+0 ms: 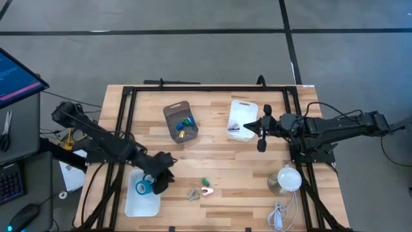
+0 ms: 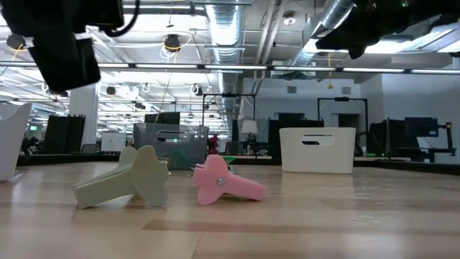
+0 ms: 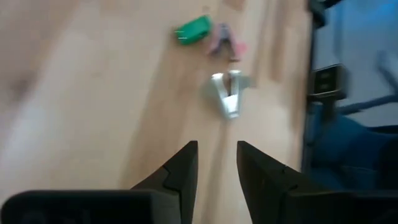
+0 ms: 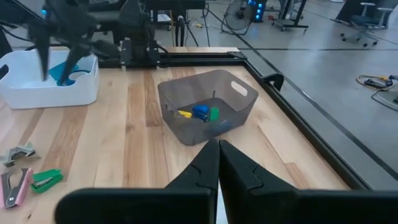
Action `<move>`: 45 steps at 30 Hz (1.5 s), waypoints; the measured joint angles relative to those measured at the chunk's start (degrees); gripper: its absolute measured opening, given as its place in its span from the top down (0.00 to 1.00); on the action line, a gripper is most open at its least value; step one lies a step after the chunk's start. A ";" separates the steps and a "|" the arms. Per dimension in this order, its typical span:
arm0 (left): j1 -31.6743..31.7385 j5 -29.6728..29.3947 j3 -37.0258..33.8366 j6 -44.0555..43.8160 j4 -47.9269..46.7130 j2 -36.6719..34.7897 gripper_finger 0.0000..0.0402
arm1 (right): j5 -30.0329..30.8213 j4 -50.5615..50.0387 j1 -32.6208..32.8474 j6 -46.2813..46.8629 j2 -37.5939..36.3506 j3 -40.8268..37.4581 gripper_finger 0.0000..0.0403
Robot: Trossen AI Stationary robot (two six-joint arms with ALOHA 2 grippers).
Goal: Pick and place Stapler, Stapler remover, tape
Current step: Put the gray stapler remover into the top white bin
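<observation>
**Jaws parted on the left, hanging empty beside the white tray**

Jaws on the left gripper [image 1: 161, 182] are standing apart with nothing between them, as the left wrist view is showing; the right gripper [image 1: 261, 134] is sitting clenched shut and empty, waiting over the far right of the surface [image 1: 219, 164].

One roll of blue tape [image 1: 143, 187] is lying in the white tray [image 1: 143, 205] at the near left corner, just beside the left gripper. Only one roll is countable with confidence.

Out from the tray, three small things are lying loose on the bare wood in a cluster: a green stapler [image 1: 206, 182], a grey staple remover [image 1: 206, 191] and a pink-and-grey piece [image 1: 192, 194], probably a second remover. The left wrist view is looking straight at them: the grey staple remover is lying ahead of the parted jaws, its long axis roughly in line with the direction the jaws are pointing, with the green stapler and the pink piece beyond it. The left arm is clearly the nearer one; the right arm is well apart from the cluster.

Farther back, one grey bin [image 1: 180, 122] is holding blue, yellow and green items, too jumbled to count. One white bin [image 1: 241, 119] is standing near the right gripper.

My judgement: the next pick is probably falling to the left arm.
</observation>
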 joint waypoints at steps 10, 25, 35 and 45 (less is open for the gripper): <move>4.82 10.04 0.43 -1.82 19.82 11.91 0.72 | -0.01 -4.98 0.01 0.67 0.00 0.02 1.00; 3.97 1.55 19.95 -2.46 -4.19 15.46 0.99 | 0.02 -8.46 0.10 0.62 -0.01 0.02 1.00; 3.34 1.94 27.25 -3.87 -6.54 23.98 0.99 | 0.05 -9.93 0.10 0.44 0.00 0.02 1.00; 3.32 2.33 32.04 -8.73 -17.68 30.53 1.00 | 0.07 -10.78 0.10 0.44 0.00 0.02 1.00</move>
